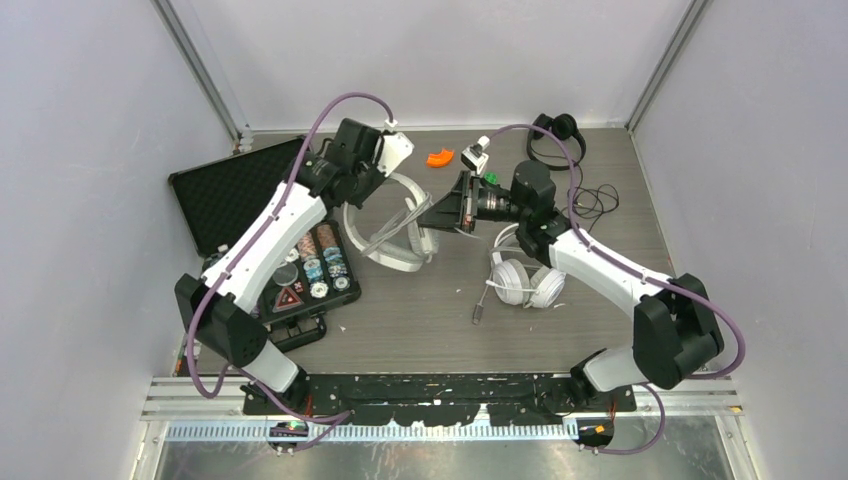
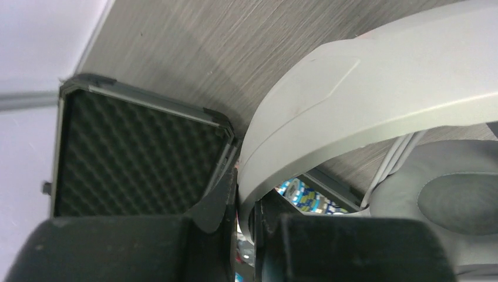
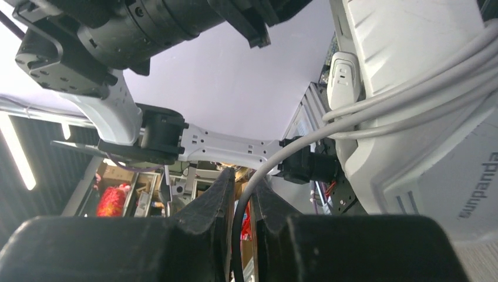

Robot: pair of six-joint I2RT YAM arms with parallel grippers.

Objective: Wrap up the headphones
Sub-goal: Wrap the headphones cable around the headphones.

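Observation:
My left gripper [image 1: 385, 168] [image 2: 245, 189] is shut on the headband [image 2: 364, 88] of the pale grey headphones [image 1: 398, 232] and holds them over the table; one ear cup [image 2: 452, 200] hangs to the right. Several turns of white cable [image 3: 411, 100] lie around this headset's body. My right gripper [image 1: 434, 214] [image 3: 242, 176] is next to it, slightly open, and the cable [image 3: 238, 235] runs loosely between its fingers. The white headphones [image 1: 525, 281] lie on the table under the right arm, their plug end toward the front. The black headphones [image 1: 556, 134] rest at the back, with their black cable [image 1: 594, 201] loose.
An open black case with a foam lid [image 1: 235, 190] [image 2: 129, 158] and a tray of poker chips [image 1: 320, 265] [image 2: 305, 197] sits at the left. An orange piece [image 1: 439, 157], a small white object [image 1: 476, 155] and a green piece [image 1: 490, 177] lie at the back. Walls enclose three sides.

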